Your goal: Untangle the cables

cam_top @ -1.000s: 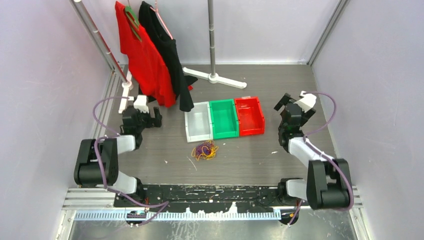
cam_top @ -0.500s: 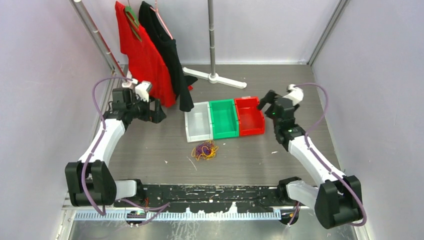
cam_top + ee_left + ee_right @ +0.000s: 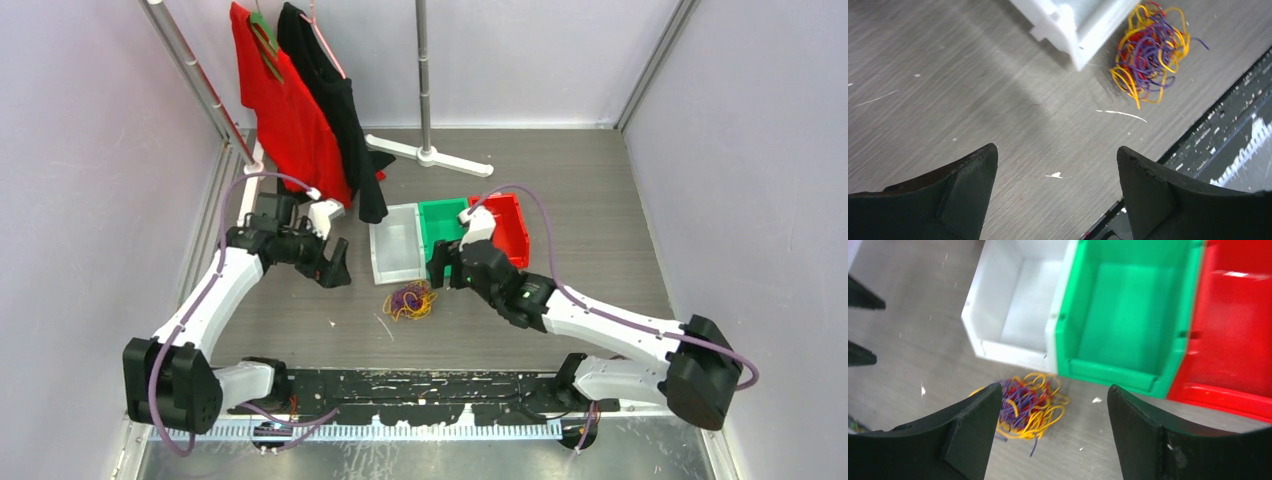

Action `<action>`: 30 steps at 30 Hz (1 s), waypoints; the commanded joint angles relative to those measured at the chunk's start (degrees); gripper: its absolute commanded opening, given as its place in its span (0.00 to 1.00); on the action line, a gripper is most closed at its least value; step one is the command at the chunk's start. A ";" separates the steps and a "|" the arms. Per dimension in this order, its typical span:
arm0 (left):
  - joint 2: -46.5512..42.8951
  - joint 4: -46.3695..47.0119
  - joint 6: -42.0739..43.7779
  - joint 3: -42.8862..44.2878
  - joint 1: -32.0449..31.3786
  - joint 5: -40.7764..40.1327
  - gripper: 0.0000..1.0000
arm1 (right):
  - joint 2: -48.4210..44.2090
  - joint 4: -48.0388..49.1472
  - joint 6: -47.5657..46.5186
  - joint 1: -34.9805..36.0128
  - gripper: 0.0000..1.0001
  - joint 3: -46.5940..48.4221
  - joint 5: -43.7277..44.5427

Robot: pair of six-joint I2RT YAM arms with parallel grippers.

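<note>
The cables [image 3: 410,300] are one tangled wad of orange-yellow, purple and red wire, lying on the table just in front of the white bin [image 3: 378,252]. My left gripper [image 3: 335,270] hovers to the wad's left, open and empty. In the left wrist view the cables [image 3: 1148,55] lie far ahead and to the right of the gripper [image 3: 1055,149]. My right gripper [image 3: 446,268] hangs to the wad's right, open and holding nothing. In the right wrist view the cables [image 3: 1028,407] sit by the inner side of the left finger of the gripper [image 3: 1053,387].
A white bin [image 3: 1013,352], a green bin [image 3: 1113,372] and a red bin [image 3: 1218,395] stand side by side behind the wad. A red shirt [image 3: 285,110] and a black shirt [image 3: 340,100] hang at the back left. A white stand base [image 3: 430,155] sits behind the bins.
Both arms have swung in from the table's sides toward the wad: the left gripper moved right and nearer, the right gripper moved left past the red bin. The wad has not moved.
</note>
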 commanded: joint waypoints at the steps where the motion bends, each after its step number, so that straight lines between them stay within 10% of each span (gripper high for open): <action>1: -1.93 -3.22 1.56 1.81 -4.51 0.07 0.88 | 3.54 3.22 1.30 3.36 0.79 0.53 -3.42; 30: 18.06 10.70 -3.89 1.24 -24.35 -2.94 0.63 | 0.56 8.18 6.82 3.86 0.58 -8.15 -1.38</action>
